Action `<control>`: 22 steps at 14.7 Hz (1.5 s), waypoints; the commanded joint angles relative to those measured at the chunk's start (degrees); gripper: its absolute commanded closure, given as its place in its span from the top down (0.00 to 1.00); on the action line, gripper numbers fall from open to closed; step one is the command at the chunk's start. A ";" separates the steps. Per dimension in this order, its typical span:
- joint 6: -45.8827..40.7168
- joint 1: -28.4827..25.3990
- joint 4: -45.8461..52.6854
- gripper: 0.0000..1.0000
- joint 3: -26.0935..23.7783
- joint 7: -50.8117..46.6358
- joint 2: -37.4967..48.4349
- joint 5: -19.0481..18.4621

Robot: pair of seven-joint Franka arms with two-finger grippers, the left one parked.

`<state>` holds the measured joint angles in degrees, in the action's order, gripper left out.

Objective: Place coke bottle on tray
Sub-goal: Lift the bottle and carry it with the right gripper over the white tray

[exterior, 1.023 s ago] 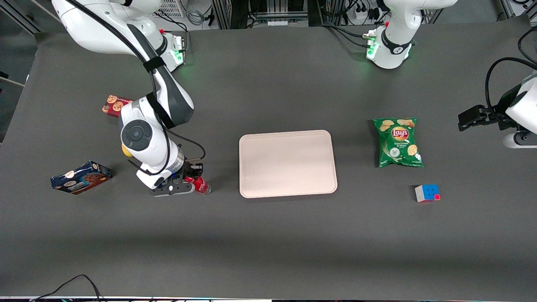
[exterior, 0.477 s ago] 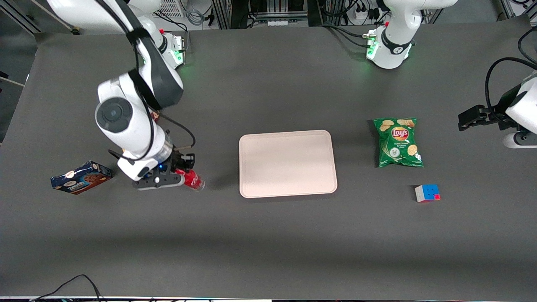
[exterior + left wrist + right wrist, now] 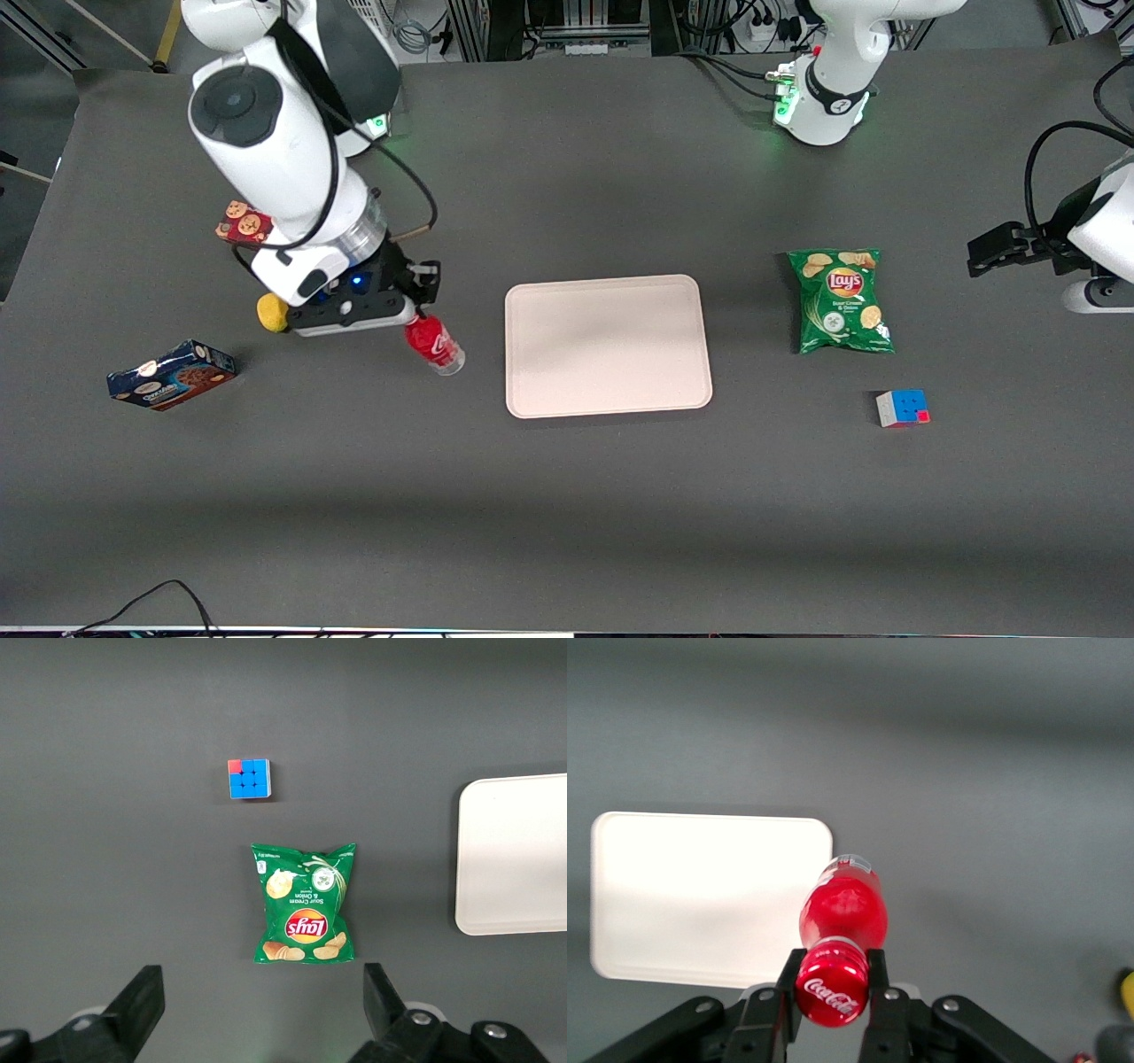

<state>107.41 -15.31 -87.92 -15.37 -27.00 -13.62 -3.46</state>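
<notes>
The table [image 3: 567, 514] is covered with a dark grey mat. Nearest the front camera, toward the parked arm's end of the table, a small coloured puzzle cube [image 3: 903, 408] rests flat on the mat. Toward the working arm's end, a blue snack box [image 3: 171, 375] lies on its side near the table edge.

The tray [image 3: 608, 346] lies flat near the middle of the table, with nothing on it. A green bag of crisps [image 3: 841, 301] lies flat between the tray and the parked arm's end, slightly farther from the front camera than the cube.

The gripper [image 3: 415, 312] hangs above the mat beside the tray's short edge, on the working arm's side. Its two fingers [image 3: 877, 967] are clamped on the neck of the coke bottle [image 3: 434, 344], just below the red cap. The bottle is lifted clear of the table and hangs tilted, with its base pointing down toward the front camera. In the right wrist view the bottle's base overlaps a rounded corner of the tray [image 3: 709, 895], while in the front view the bottle is beside the tray and not above it.

A yellow round object [image 3: 270, 313] lies on the mat just beside the gripper body, partly hidden by it. Farther from the front camera, a red cookie packet [image 3: 241, 222] lies partly hidden by the working arm.
</notes>
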 commanded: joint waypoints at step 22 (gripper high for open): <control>4.65 -8.86 11.02 0.00 -3.79 -21.96 -24.97 -10.51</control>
<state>110.63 -24.34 -76.01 -18.88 -47.14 -38.81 -12.60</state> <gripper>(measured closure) 0.687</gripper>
